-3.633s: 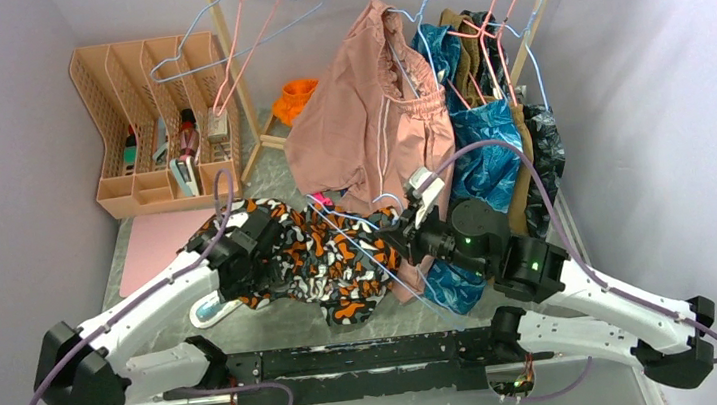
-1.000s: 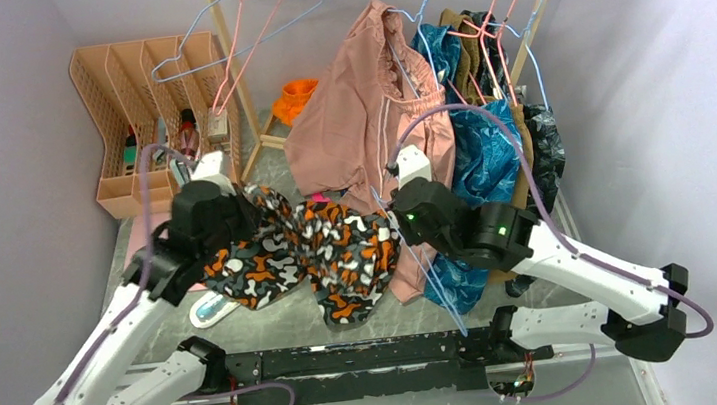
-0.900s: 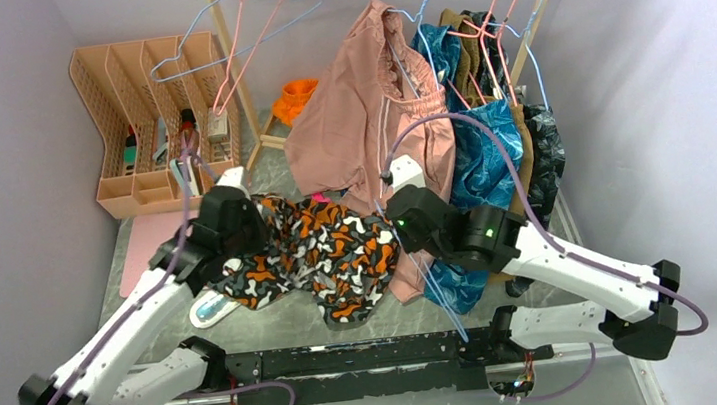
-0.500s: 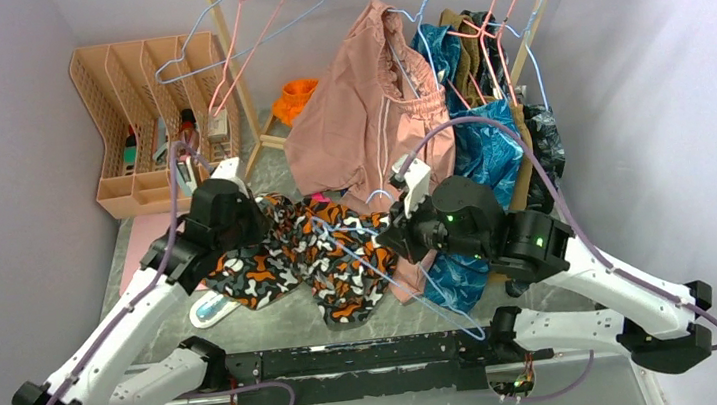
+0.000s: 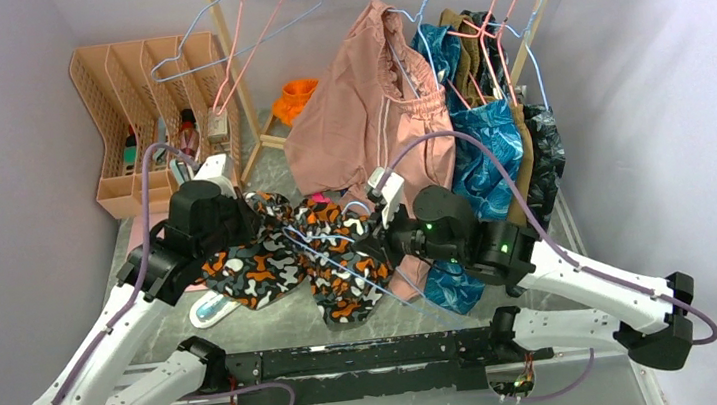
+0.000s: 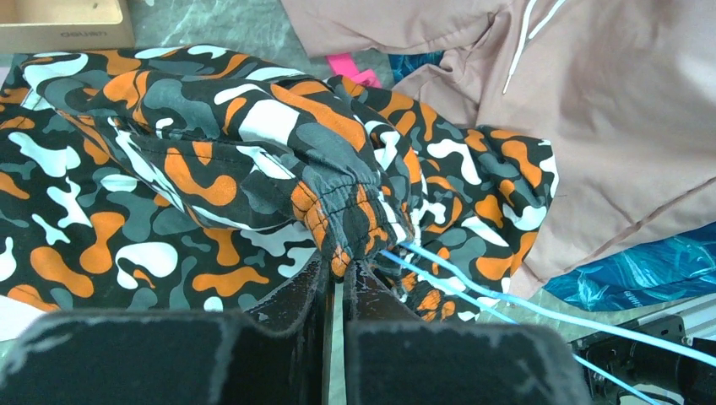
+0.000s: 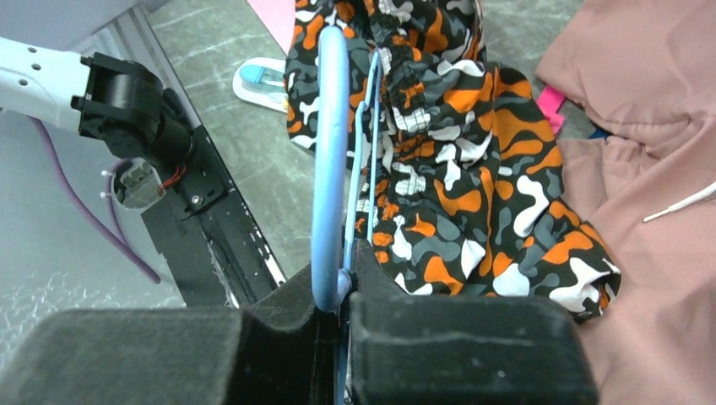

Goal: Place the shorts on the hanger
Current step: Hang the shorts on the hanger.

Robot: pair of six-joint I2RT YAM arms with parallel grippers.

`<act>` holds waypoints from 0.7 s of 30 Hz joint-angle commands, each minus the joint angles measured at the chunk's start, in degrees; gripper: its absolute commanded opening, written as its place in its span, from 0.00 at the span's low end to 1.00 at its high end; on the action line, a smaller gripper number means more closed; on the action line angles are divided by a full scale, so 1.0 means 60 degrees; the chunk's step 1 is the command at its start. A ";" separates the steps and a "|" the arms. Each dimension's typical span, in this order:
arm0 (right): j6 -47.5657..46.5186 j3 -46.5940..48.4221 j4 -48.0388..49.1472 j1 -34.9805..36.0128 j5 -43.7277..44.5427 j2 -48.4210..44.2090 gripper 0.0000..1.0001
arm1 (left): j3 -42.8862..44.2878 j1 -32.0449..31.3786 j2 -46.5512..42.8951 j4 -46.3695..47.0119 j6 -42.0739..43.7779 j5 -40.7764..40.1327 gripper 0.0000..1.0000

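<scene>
Light-blue hanger (image 7: 328, 152), clamped in the right hand (image 7: 342, 287), may snag — the left hand (image 6: 338, 274) pinches only an edge of the shorts (image 6: 211, 169), which could slip.

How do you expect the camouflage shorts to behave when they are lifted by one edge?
The shorts will probably sag and fold: they lie crumpled, pinched at a gathered edge by the left gripper. The cloth looks thin, so it is likely light. Loose folds may catch on the thin hanger wire.
</scene>
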 commanded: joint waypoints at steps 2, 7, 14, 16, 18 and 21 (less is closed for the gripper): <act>-0.0454 -0.0361 0.1401 0.0046 -0.0098 -0.0412 0.00 | 0.0334 0.0047 -0.0096 -0.0410 0.0322 0.0240 0.07; -0.0667 -0.0508 0.1986 0.0089 -0.0228 -0.0828 0.00 | 0.0476 0.0042 0.0106 -0.0575 0.0352 0.0140 0.07; -0.0752 -0.0520 0.2093 0.0074 -0.0242 -0.0439 0.00 | 0.0555 0.0045 0.0254 -0.0488 0.0257 0.0379 0.07; -0.0695 -0.0585 0.2185 0.0081 -0.0241 -0.0230 0.00 | 0.0693 0.0041 0.0305 -0.0478 0.0227 0.0489 0.07; -0.0651 -0.0679 0.2353 0.0092 -0.0136 -0.0078 0.00 | 0.0867 0.0055 0.0372 -0.0542 0.0198 0.0535 0.07; -0.0521 -0.0807 0.2664 0.0106 0.0296 0.0102 0.00 | 0.1105 0.0041 0.0425 -0.0648 0.0169 0.0654 0.07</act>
